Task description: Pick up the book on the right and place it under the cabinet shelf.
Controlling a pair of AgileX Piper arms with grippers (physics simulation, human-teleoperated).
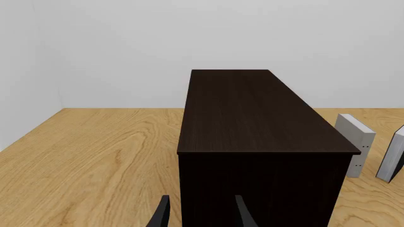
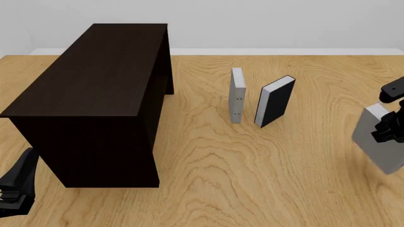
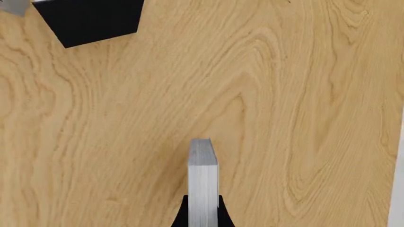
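My right gripper (image 2: 386,131) is shut on the light grey book (image 2: 377,142) at the far right and holds it tilted, seemingly just above the table. In the right wrist view the book's top edge (image 3: 203,182) sticks out between the fingers of the gripper (image 3: 203,213). The dark brown cabinet shelf (image 2: 94,75) stands at the left, well apart from the held book. It also stands in the middle of the left wrist view (image 1: 252,123). My left gripper (image 2: 25,165) is open and empty at the near left, close in front of the cabinet's near end (image 1: 202,215).
A look-alike grey book (image 2: 237,94) and a black-covered book (image 2: 276,100) stand upright side by side mid-table, between the cabinet and the held book. Both show in the left wrist view, grey (image 1: 355,139) and black (image 1: 392,153). The black book's corner shows in the right wrist view (image 3: 88,19).
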